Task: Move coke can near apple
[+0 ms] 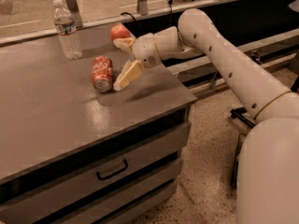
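Observation:
The coke can [102, 73] lies on its side on the grey cabinet top [56, 120], its silver end toward me. The apple [119, 31] sits behind it to the right, near the back edge. My gripper [120, 62] reaches in from the right, just right of the can and in front of the apple. It is open and empty. One finger [123, 43] points toward the apple. The other finger [129, 73] slants down beside the can, its tip very close to the can's near end.
A clear plastic water bottle [67, 29] stands upright at the back left of the top. The cabinet has drawers [112, 169] on its front. Its right edge drops to a speckled floor [210, 171]. A railing and window run behind.

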`<action>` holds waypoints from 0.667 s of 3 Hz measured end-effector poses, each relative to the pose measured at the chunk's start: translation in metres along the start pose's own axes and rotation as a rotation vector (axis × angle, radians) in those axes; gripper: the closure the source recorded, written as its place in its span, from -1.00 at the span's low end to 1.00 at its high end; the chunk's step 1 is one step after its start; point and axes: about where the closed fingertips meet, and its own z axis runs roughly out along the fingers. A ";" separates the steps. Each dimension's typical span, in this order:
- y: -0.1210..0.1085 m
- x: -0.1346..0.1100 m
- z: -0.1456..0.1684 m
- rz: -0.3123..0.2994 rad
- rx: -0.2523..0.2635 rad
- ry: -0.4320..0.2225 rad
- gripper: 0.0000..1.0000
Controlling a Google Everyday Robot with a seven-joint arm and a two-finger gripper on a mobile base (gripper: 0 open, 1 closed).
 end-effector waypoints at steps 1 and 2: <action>0.003 0.004 0.007 0.031 -0.012 0.004 -1.00; 0.005 0.008 0.014 0.045 -0.028 0.002 -1.00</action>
